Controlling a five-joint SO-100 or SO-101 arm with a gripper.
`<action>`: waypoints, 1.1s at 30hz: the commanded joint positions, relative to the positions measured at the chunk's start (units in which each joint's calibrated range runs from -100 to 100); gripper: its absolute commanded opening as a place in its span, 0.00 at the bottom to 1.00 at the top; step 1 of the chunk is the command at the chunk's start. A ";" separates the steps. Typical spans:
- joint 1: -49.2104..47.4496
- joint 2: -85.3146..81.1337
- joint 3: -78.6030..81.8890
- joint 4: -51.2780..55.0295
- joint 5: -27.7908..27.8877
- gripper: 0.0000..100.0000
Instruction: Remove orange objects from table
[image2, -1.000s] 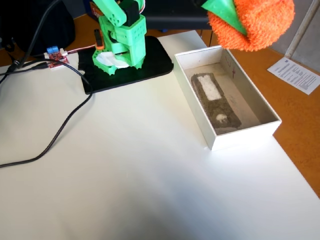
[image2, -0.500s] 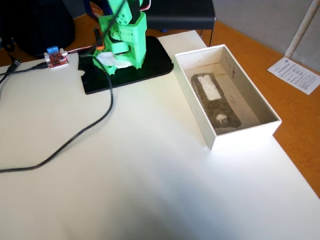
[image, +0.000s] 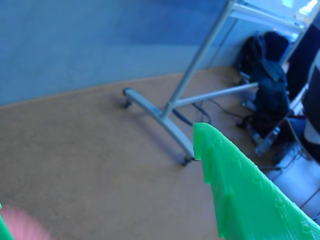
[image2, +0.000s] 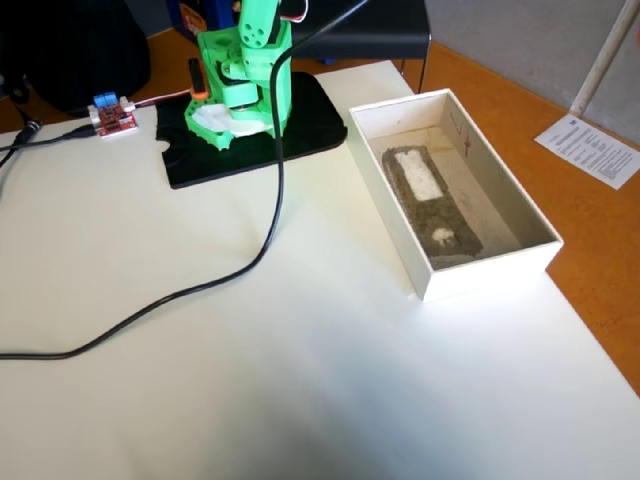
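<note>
In the wrist view my gripper (image: 99, 167) is raised and looks out over the brown floor beyond the table. One green finger (image: 240, 190) fills the lower right. A sliver of the other finger (image: 2, 227) shows at the lower left edge, and the jaws stand wide apart. A blurred pinkish-orange fuzzy lump (image: 22, 225) sits beside the left finger, well apart from the right one; it may be the orange object. In the fixed view the white table (image2: 250, 380) carries no orange object. The green arm (image2: 245, 80) rises out of the top of the frame, so the gripper is hidden there.
A white cardboard box (image2: 490, 265) with grey foam inside stands at the table's right in the fixed view. A black base plate (image2: 310, 120), a red circuit board (image2: 112, 118) and a black cable (image2: 200, 290) lie on the table. A metal stand foot (image: 160, 117) is on the floor.
</note>
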 joint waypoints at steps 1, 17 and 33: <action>-0.17 -1.09 -0.03 -1.37 0.20 0.44; 15.43 -34.50 45.22 0.82 -7.67 0.44; 60.31 -91.82 105.98 45.81 -14.51 0.44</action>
